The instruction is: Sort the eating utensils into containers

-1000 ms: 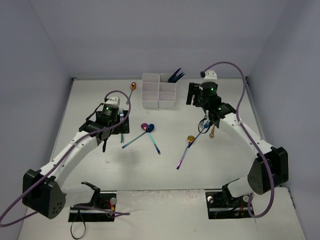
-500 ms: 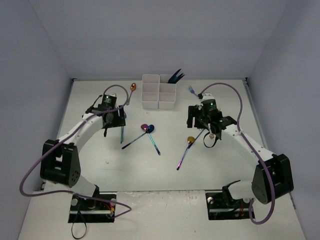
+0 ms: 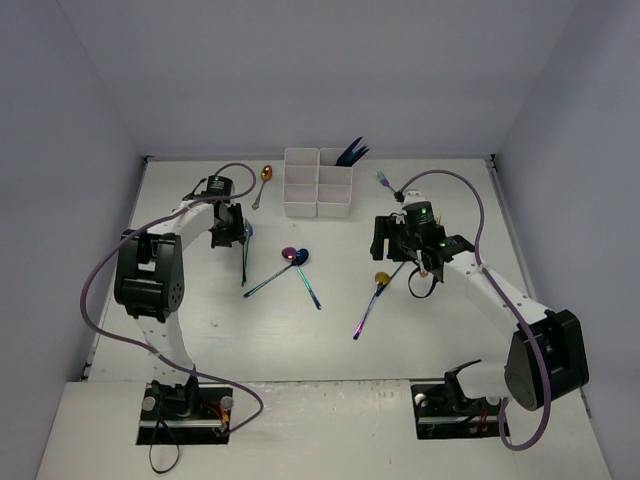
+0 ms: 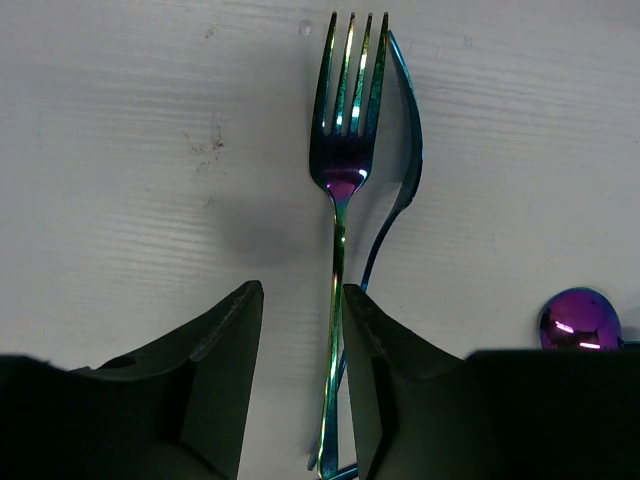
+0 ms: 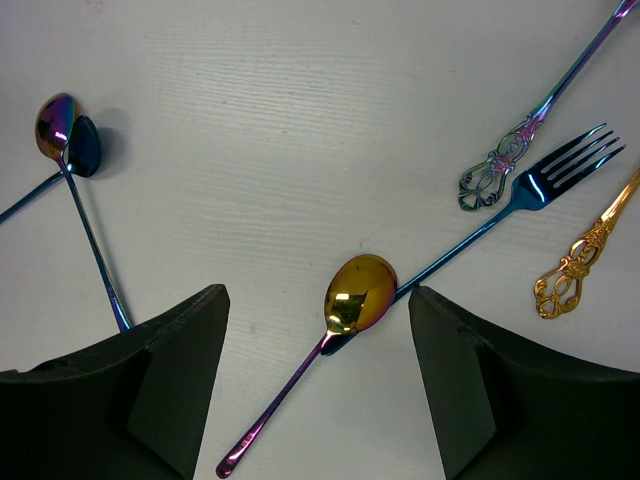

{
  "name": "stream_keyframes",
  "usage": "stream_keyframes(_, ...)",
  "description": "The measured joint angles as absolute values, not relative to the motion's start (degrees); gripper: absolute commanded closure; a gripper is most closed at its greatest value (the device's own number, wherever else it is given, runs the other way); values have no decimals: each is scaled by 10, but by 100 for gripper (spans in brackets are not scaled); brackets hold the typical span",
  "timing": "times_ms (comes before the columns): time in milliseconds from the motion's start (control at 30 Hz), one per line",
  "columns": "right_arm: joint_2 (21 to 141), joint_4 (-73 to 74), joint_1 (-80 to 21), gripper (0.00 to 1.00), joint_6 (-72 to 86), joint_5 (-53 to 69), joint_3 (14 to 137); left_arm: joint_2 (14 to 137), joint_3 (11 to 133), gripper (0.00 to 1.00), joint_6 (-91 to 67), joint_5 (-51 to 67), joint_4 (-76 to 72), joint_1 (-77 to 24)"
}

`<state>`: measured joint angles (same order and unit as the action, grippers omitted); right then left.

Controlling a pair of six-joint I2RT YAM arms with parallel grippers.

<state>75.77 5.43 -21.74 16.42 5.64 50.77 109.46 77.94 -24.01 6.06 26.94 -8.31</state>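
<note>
On the left, you are working the pick-up step. Your left fingers [image 4: 225,370] are standing narrowed around the handle of the iridescent purple-rainbow metal fork [image 4: 340,180], which is lying flat on the white tabletop [image 4: 120,120] with its tines pointing away from the wrist. The handle is sitting against one finger while a strip of tabletop is showing at the other, so they are not pinching it yet and are holding nothing. A slim blue metal fork turned on its side is lying just beside the fork, its handle running in close to the fork's near the fingers. The next move is therefore calling for a squeeze that takes the fork alone, then a straight lift. Toward the middle, at the far side, the white plastic six-compartment block [image 3: 318,195] is waiting with dark blue utensils [image 3: 350,152] standing in its back right compartment; the fork is probably wanting a different cell. On the right, your right fingers [image 5: 170,390] are hanging wide open and empty over the gold-bowled spoon with a rainbow handle [image 5: 360,293], whose bowl is overlapping the handle of a blue metal fork [image 5: 560,170].
</note>
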Motion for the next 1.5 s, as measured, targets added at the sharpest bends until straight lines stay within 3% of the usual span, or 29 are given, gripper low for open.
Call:
stream_keyframes(333,757,55,-217,30,165,59,506,1135,812,71,-241,68,270,-82)
stream_keyframes(467,757,55,-217,29,164,59,501,1144,816,82,-244,68,269,-82)
stream_keyframes(600,755,57,-217,29,164,58,498,1145,816,99,-250,68,267,-82)
stream_keyframes(867,754,59,-217,29,164,58,495,1122,809,100,-254,42,274,-82)
stream_keyframes(1067,754,60,-217,29,163,58,495,1024,815,100,-266,25,253,-82)
stream_keyframes(1267,743,72,-217,29,163,60,495,949,825,100,-311,32,119,-82)
stream_keyframes(1500,725,76,-217,29,163,72,495,955,825,100,-334,26,-93,-95)
